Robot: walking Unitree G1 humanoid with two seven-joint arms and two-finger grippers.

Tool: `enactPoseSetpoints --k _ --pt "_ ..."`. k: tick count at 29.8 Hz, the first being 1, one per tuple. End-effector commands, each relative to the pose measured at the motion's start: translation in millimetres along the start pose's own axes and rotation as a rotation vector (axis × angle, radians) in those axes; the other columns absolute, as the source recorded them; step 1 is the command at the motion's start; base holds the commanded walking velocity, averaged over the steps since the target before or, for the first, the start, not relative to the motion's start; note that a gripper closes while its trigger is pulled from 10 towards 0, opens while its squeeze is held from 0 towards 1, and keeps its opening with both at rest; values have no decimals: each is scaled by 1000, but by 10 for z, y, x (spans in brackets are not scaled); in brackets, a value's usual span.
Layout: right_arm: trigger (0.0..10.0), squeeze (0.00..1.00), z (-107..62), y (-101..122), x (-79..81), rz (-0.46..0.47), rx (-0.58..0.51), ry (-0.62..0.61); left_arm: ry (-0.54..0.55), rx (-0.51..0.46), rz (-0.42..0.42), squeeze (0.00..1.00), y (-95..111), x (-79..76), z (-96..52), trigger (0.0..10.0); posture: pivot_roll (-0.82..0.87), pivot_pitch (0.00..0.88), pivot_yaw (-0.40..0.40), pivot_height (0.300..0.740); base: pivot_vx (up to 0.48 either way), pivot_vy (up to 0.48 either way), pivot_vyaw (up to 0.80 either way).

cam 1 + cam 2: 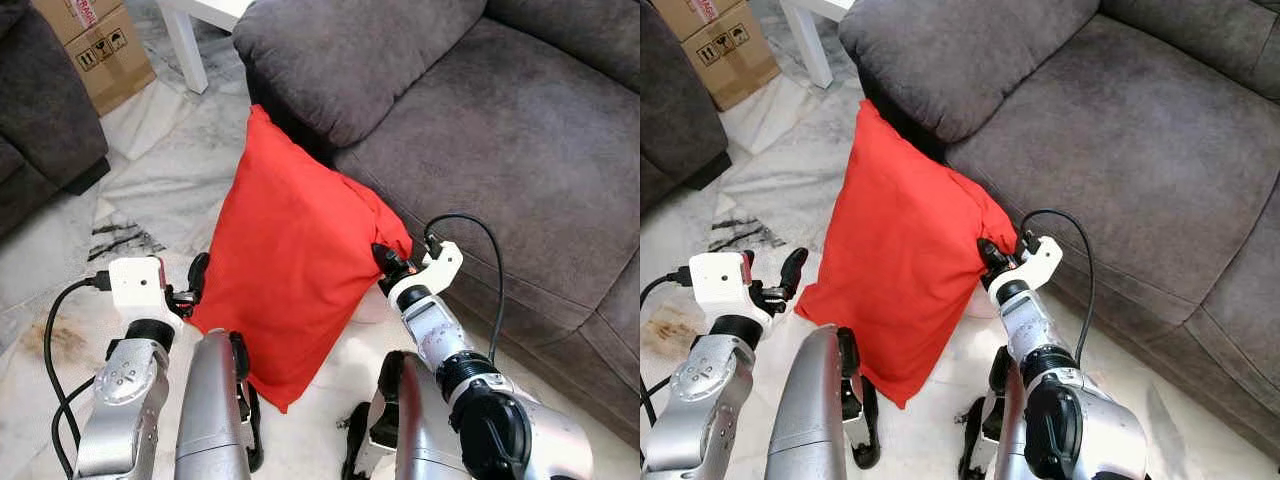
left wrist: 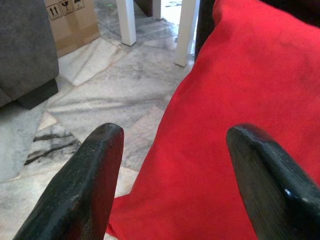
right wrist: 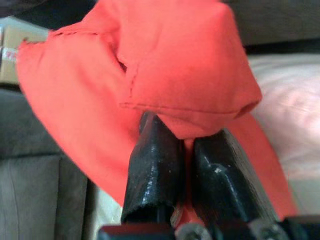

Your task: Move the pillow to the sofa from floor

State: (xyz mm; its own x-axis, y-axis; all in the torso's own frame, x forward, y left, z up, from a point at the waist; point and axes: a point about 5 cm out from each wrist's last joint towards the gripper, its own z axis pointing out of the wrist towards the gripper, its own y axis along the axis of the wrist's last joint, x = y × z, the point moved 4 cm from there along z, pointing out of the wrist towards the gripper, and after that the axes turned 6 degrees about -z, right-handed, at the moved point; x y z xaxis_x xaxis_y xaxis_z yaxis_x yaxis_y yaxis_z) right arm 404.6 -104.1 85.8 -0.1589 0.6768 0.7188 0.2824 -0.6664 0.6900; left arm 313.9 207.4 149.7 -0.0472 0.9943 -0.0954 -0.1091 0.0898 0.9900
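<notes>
While standing on the marble floor (image 1: 150, 160), the red pillow (image 1: 290, 260) leans against the grey sofa (image 1: 500, 130). Right gripper (image 1: 383, 262): jaws pinching its corner. Left gripper (image 1: 197, 280): jaws spread beside its edge.

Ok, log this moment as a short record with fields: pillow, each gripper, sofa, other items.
pillow: red pillow, upright, leaning against the sofa front, its lower corner down by the floor
right gripper: right gripper shut on the pillow's edge nearest the sofa, fabric pinched between the fingers
left gripper: left gripper open, at the pillow's opposite edge, not yet closed on it
sofa: grey sofa, behind and beside the pillow
floor: marble floor
other items: cardboard box and white table leg further back
</notes>
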Motion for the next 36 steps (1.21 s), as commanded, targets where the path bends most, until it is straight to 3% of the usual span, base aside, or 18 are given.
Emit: enactPoseSetpoints --k 1,2,3,9,14,18,25,28,32,34,36 --pt "0 0 1 -56 47 -43 22 33 15 19 22 0 -66 61 -38 10000 209 304 -81 568 0 0 0" --pt "0 0 15 -55 109 -97 30 71 16 16 25 0 -65 73 -14 10000 210 283 -82 568 0 0 0" --pt "10000 0 33 -46 184 -121 32 116 16 11 26 0 -59 80 19 10000 208 257 -82 568 0 0 0" --pt "10000 0 69 102 466 -162 -15 305 8 -12 28 0 -27 68 119 10000 197 192 -79 568 0 0 0" --pt "10000 0 29 185 592 -202 -36 435 1 -29 25 0 -5 49 206 10000 189 137 -74 568 0 0 0" --pt "10000 0 -42 108 521 -243 -10 459 -6 -38 22 0 6 33 253 10000 185 108 -75 568 0 0 0" --pt "10000 0 -332 -65 379 -276 59 597 -10 -70 25 0 69 76 339 10000 175 68 -68 568 0 0 0" --pt "10000 0 -384 -66 365 -280 69 622 -18 -79 23 0 93 65 365 10000 169 61 -66 568 0 0 0" --pt "10000 0 -582 -65 413 -291 112 750 -58 -93 -13 0 131 -2 386 10000 168 58 -67 568 0 0 0" --pt "10000 0 -630 -52 370 -295 121 752 -68 -79 -25 0 107 8 370 10000 169 59 -67 568 0 0 0" --pt "10000 0 -689 -109 173 -325 175 687 -106 -31 -23 0 10 30 279 10000 172 69 -66 568 0 0 0"
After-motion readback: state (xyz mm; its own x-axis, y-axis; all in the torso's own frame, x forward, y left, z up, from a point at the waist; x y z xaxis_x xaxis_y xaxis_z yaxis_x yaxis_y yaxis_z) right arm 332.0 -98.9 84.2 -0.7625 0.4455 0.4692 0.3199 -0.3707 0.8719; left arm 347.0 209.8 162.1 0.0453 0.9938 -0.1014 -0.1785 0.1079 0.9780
